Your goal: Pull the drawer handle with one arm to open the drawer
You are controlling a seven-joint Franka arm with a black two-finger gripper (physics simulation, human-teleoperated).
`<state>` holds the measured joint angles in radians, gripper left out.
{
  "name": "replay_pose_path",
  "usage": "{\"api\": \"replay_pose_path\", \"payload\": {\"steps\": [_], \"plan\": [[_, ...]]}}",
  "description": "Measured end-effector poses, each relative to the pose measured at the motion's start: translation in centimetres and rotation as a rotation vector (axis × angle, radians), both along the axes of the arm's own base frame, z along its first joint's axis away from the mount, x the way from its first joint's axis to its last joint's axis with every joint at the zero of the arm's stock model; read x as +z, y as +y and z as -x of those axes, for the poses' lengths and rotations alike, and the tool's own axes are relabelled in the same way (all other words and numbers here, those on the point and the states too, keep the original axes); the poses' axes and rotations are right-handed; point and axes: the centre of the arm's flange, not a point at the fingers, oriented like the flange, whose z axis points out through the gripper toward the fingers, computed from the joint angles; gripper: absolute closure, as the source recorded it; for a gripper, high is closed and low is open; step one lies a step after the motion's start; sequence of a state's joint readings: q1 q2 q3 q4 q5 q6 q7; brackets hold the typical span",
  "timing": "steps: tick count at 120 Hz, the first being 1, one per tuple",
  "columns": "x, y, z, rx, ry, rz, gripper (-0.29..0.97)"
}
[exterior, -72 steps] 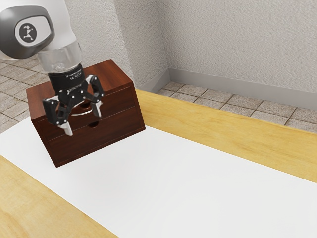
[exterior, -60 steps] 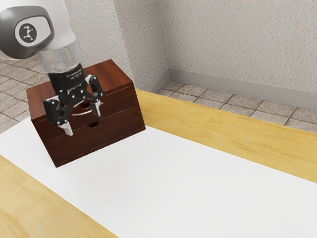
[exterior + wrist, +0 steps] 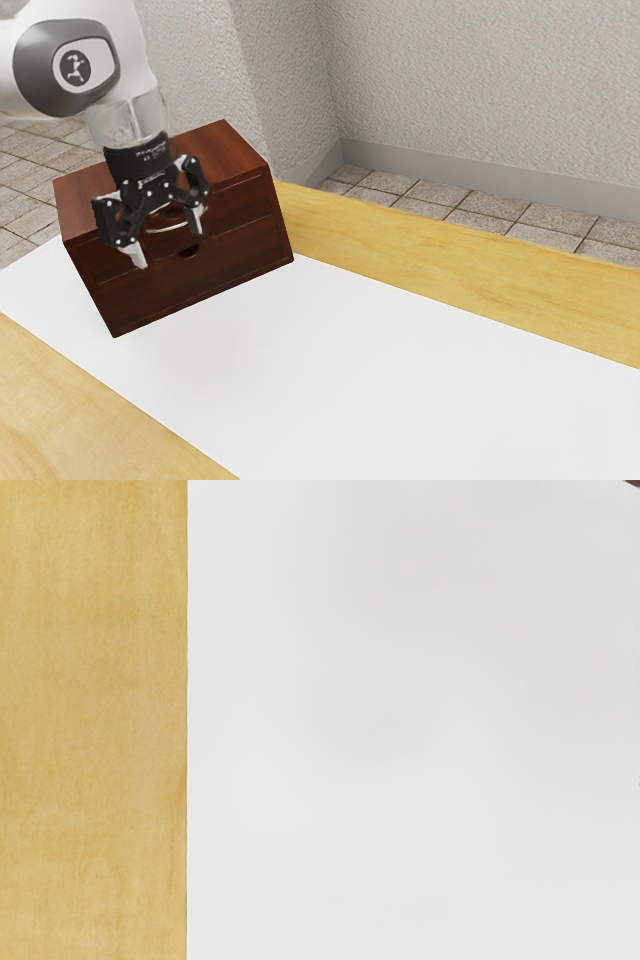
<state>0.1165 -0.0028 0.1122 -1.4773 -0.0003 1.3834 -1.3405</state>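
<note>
Drawer (image 3: 238, 200) (dark reddish wood) looks flush, shut.

The drawer chest (image 3: 215, 262) is coloured dark reddish-brown; the worktop (image 3: 450, 262) is grained pale yellow, overlaid by a plain white sheet (image 3: 350, 370).

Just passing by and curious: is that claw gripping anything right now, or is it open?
Gripper: open, fingers spread in front of the drawer box, holding nothing.

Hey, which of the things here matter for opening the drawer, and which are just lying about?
For the job: gripper, open; dark wooden chest; upper drawer handle, at the gripper.
Just there: white mat; wooden tabletop; lower drawer handle.
</note>
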Motion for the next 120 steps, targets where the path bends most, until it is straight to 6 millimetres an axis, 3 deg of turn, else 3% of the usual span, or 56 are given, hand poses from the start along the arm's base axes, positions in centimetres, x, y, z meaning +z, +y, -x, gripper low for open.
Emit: {"api": "replay_pose_path", "payload": {"steps": [16,26,35,68,90,120], "plan": [[-1.0,3.6,-2.5,-0.228,0.006,-0.096,0.00],[-1.4,2.4,-5.3,-0.423,-0.001,-0.122,0.00],[-1.3,0.8,-6.6,-0.585,-0.007,-0.130,0.00],[-1.4,1.1,-7.1,-0.973,-0.015,-0.111,0.00],[-1.8,1.1,-7.5,-1.142,-0.010,-0.117,0.00],[-5.0,4.5,-8.9,-1.272,0.038,-0.084,0.00]]}}
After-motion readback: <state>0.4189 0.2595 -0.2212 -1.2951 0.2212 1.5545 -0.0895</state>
